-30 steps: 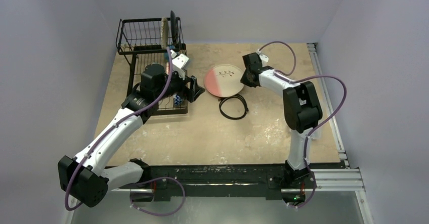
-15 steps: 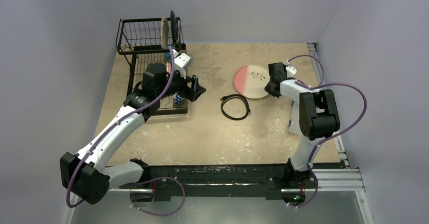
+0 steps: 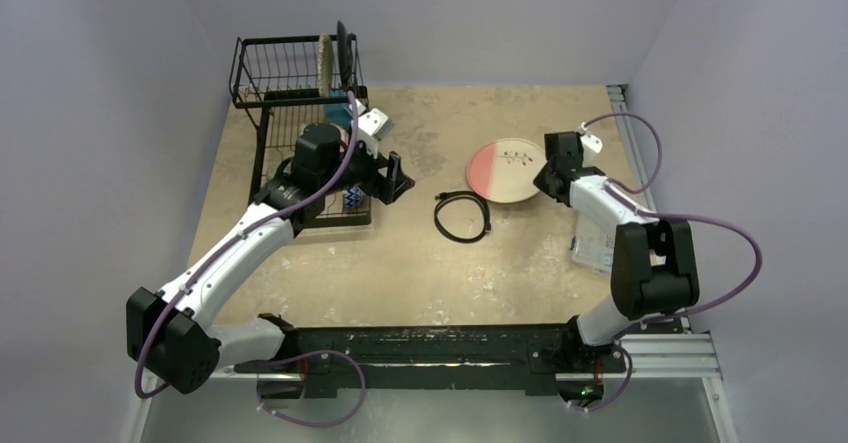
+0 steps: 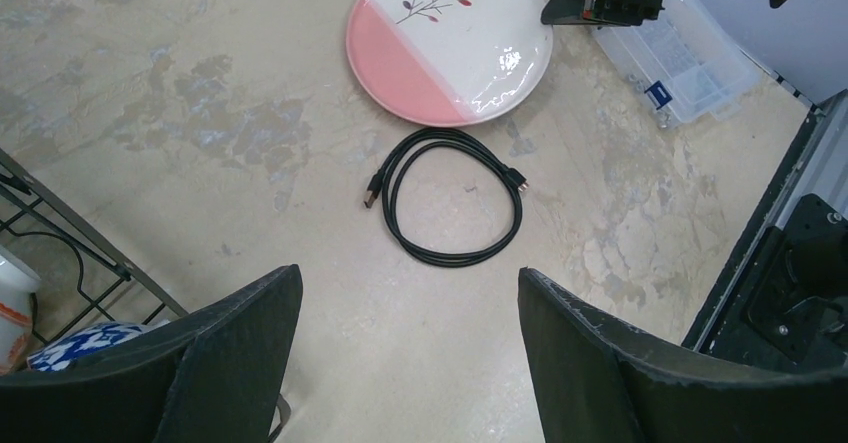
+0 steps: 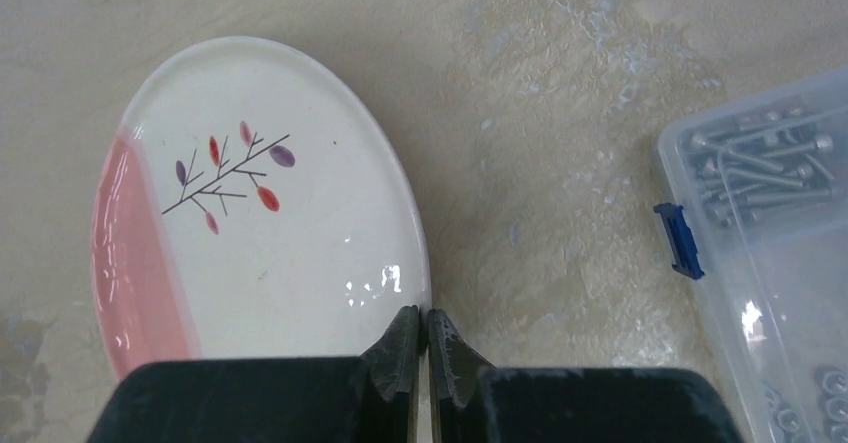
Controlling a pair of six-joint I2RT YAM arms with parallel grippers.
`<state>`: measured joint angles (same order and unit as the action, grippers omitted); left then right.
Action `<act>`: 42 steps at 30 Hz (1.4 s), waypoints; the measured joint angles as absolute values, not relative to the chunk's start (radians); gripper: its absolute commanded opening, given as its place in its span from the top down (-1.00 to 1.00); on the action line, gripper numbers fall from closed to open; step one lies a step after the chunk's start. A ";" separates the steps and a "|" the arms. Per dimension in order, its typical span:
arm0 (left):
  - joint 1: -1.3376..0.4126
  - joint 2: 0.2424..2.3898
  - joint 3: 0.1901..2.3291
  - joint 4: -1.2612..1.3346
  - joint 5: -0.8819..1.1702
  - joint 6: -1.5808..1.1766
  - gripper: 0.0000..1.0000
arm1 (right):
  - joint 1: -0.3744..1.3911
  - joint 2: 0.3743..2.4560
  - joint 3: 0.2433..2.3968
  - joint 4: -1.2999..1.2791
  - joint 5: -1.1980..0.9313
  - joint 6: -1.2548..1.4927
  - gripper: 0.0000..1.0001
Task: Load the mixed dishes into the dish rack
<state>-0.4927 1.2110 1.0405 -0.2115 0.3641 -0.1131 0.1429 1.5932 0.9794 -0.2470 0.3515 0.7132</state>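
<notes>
Since a second ago, the pink-and-white large plate (image 3: 505, 170) has moved from mid-desk toward the right side, and the right arm has swung outward with it. We record one such plate: round, glossy, half pink and half white with a twig motif, held by its rim, raised off the mottled beige desk (image 3: 400, 273). The right pincer (image 5: 421, 328) is clenched, its two black tips pressed together and pinching the plate's rim between them; the plate is grasped. The left pincer (image 4: 408, 278) is released, its two broad matte fingers spread wide with nothing between them. One black coiled cable (image 4: 450, 198) lies near the plate, not touching it. One clear plastic parts box (image 5: 770, 243) holds metal screws. The black wire dish rack (image 3: 285, 68), at far left, carries two plates standing on edge in its raised basket.
</notes>
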 measured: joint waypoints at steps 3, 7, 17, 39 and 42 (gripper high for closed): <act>-0.503 1.215 1.047 -0.215 0.364 -0.111 -0.56 | 0.143 1.527 0.938 -0.249 0.347 0.711 1.00; -0.536 1.229 1.055 -0.220 0.363 -0.090 -0.56 | 0.143 1.469 0.884 -0.264 0.334 0.707 1.00; -0.763 1.247 1.031 -0.210 0.324 0.076 -0.81 | 0.143 1.365 0.794 -0.286 0.297 0.704 1.00; -1.198 1.893 1.196 0.223 -0.254 0.509 -0.51 | 0.142 1.321 0.819 -0.341 0.184 0.721 1.00; -1.196 1.994 1.259 0.246 -0.317 0.566 -0.44 | 0.141 1.321 0.825 -0.345 0.178 0.722 1.00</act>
